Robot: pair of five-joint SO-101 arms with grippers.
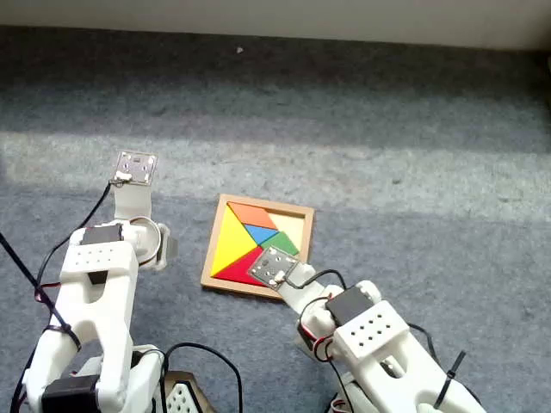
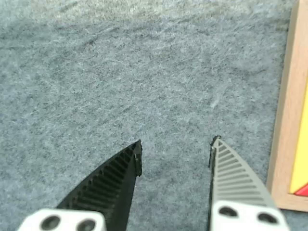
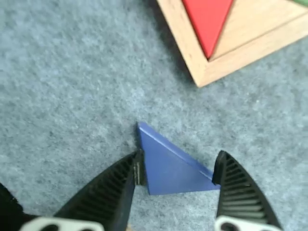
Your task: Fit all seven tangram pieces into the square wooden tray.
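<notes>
1. Grey felt covers the bench point(image 1: 413, 172). The square wooden tray point(image 1: 267, 205) lies flat near its middle, between my two arms.
2. Inside the tray sit an orange piece point(image 1: 250, 213), a light blue piece point(image 1: 260, 234), a green piece point(image 1: 284, 243), a yellow triangle point(image 1: 231, 245) and a red triangle point(image 1: 234, 271). Bare wood shows on the side toward my right arm, so I judge the puzzle unfinished.
3. My right end effector point(image 3: 178, 161) is low over the felt, just outside the tray's near corner. It is open around a dark blue triangle point(image 3: 166, 168), with one finger against a straight edge and the other at the far point. The piece lies on the felt, between the open fingers across its width, probably so it can be carried level to the gap.
4. My left end effector point(image 2: 175, 149) is released and grasps nothing. Its fingers are spread over bare felt just beside the tray's outer rim, likely placed there to leave the right arm room.
</notes>
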